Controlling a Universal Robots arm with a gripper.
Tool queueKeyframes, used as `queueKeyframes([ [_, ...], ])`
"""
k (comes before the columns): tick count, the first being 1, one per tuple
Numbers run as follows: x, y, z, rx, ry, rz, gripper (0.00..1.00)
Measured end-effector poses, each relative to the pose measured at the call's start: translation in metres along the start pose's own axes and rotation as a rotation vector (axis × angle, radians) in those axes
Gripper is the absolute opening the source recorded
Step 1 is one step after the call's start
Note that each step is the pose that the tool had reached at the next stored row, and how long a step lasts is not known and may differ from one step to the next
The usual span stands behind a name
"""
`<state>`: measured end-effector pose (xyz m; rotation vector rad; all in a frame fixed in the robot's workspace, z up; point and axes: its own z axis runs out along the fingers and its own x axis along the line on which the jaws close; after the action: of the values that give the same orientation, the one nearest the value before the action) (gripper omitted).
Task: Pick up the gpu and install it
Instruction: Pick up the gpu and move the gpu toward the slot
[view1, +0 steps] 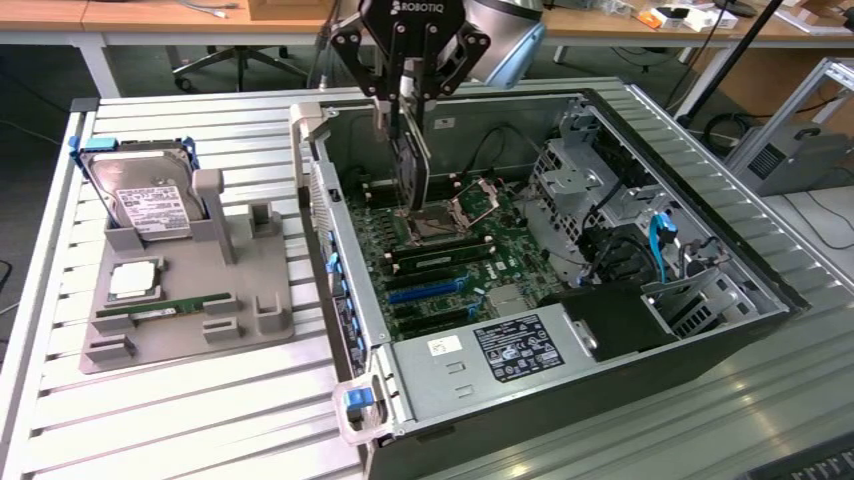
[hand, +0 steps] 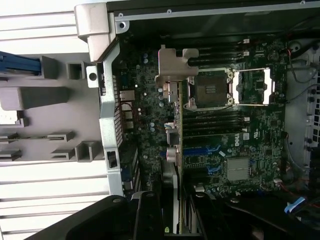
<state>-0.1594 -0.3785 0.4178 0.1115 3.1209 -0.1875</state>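
Claw (view1: 406, 112) clamped on the gpu (view1: 411, 165), and the card hangs upright, on edge, over the open computer case (view1: 747, 300). In the wrist view its silver bracket (hand: 172, 62) leads, above the motherboard (hand: 150, 100).

By the slatted table's (view1: 200, 420) edge on the exterior view's left sits the grey holder tray (view1: 187, 345). It carries:
- a hard drive (view1: 150, 200), propped in the far slot
- a square silver processor chip (view1: 134, 280), lying flat
- a green memory stick (view1: 167, 308), on edge in its groove

Moving across into the case, the CPU socket (view1: 434, 225) lies open right beneath the card. The power supply (view1: 514, 350) fills the near corner. The drive cage (view1: 587, 185) and blue cables (view1: 663, 250) sit toward the exterior view's right.
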Motion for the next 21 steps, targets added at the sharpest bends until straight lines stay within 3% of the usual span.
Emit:
queueKeyframes([
  [17, -0.012, 0.0017, 0.0077, -0.0013, 0.0001, 0.000, 0.27],
  [18, -0.013, 0.0017, 0.0080, -0.0049, 0.0005, 0.000, 0.27],
  [21, -0.016, 0.0016, 0.0094, -0.0390, 0.0029, 0.000, 0.27],
])
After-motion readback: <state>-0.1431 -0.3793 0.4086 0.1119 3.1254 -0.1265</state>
